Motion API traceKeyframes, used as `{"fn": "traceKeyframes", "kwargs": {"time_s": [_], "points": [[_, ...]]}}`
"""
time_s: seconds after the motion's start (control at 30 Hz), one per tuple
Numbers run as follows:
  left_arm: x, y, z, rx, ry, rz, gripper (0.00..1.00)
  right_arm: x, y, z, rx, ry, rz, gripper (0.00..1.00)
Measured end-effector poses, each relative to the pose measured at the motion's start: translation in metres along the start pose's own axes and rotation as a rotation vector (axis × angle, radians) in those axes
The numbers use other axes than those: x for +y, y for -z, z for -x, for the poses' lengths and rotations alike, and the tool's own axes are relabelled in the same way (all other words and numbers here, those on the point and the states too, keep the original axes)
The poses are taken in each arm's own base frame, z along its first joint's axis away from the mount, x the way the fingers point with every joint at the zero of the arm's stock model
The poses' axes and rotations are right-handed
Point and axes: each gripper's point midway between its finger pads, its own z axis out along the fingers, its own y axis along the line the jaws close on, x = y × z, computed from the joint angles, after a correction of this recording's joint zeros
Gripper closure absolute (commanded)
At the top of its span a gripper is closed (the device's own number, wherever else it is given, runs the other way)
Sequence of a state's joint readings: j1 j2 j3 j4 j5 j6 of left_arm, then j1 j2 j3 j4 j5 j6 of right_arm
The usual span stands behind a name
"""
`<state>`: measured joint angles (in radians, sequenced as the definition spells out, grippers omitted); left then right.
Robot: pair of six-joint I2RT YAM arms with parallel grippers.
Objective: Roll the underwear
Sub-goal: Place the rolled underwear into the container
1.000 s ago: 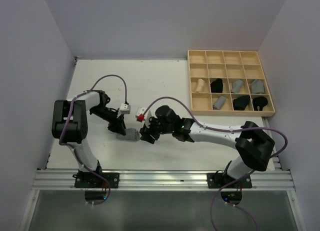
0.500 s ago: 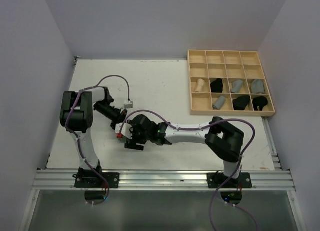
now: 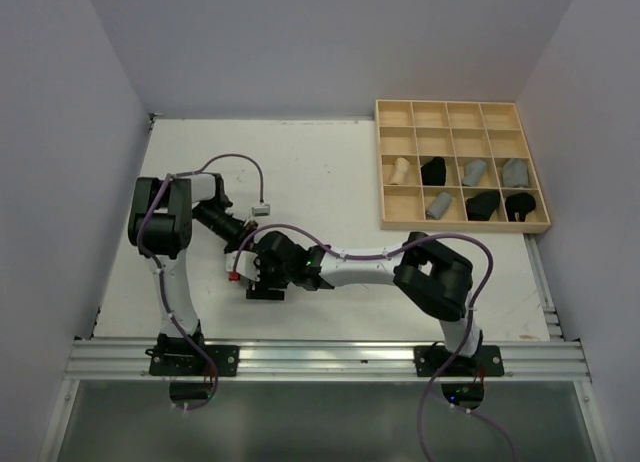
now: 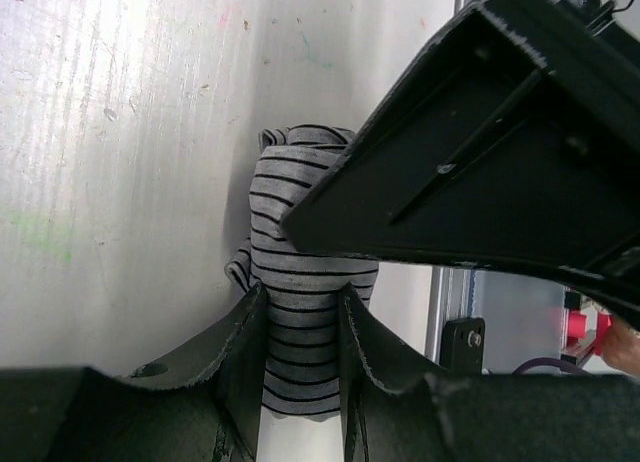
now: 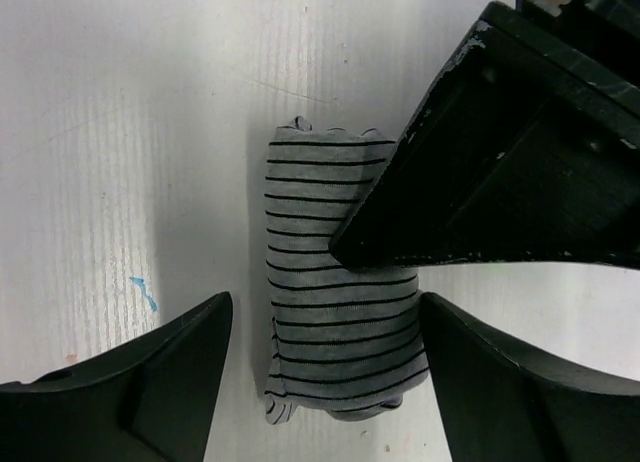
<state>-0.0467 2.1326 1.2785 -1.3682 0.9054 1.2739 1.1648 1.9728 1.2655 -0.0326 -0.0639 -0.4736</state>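
Observation:
A rolled underwear [image 4: 300, 232], grey with thin black stripes, lies on the white table. My left gripper [image 4: 302, 294] is shut on one end of the roll, a finger pressed against each side. In the right wrist view the same underwear [image 5: 318, 222] lies between the spread fingers of my right gripper [image 5: 325, 307], which is open with a gap only on the left side. The left gripper's black body crosses the roll's far end there. From above, the left gripper [image 3: 240, 246] and right gripper [image 3: 264, 280] meet at the table's left middle and hide the roll.
A pale wooden grid tray [image 3: 462, 223] stands at the back right, with several rolled garments in its two near rows: tan, black and grey. The right arm [image 3: 350, 267] stretches leftward across the table's middle. The metal rail [image 3: 320, 360] runs along the near edge.
The right arm swung left across the table and its gripper came down over the roll, jaws opening wider. The left gripper kept its hold while its arm shifted slightly.

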Motion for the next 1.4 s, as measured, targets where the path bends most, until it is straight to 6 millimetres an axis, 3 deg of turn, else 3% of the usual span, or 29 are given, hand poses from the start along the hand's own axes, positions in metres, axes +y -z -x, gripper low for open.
{"fn": "traceKeyframes", "kwargs": {"time_s": [0.3,0.53,0.6,0.8,0.87,0.97,1.1,1.2,1.4], "points": [[-0.004,-0.007,-0.002,0.024,0.071,-0.068,0.79,0.006,-0.015,-0.007,0.014,-0.003,0.028,0.3],[-0.006,-0.008,-0.003,0.037,0.102,-0.097,0.6,0.008,-0.022,-0.006,0.013,-0.022,0.051,0.43],[-0.004,-0.006,-0.004,0.048,0.093,-0.088,0.58,0.009,-0.024,-0.006,0.021,-0.04,0.068,0.44],[0.007,0.007,0.002,0.036,0.085,-0.038,0.46,0.01,-0.028,-0.006,0.011,-0.091,0.09,0.51],[0.019,0.023,0.013,-0.007,0.053,0.017,0.45,0.011,-0.029,-0.004,0.001,-0.101,0.097,0.53],[0.051,0.064,0.035,-0.106,-0.044,0.163,0.37,0.016,-0.032,-0.002,-0.015,-0.106,0.118,0.61],[0.067,0.126,0.051,-0.213,-0.137,0.346,0.3,0.022,-0.036,0.002,-0.031,-0.111,0.152,0.82],[0.053,0.163,0.064,-0.261,-0.22,0.471,0.0,0.026,-0.042,0.005,-0.036,-0.122,0.187,1.0],[-0.017,0.206,0.111,-0.371,-0.469,0.729,0.0,0.03,-0.045,0.009,-0.054,-0.186,0.203,1.0]]}}
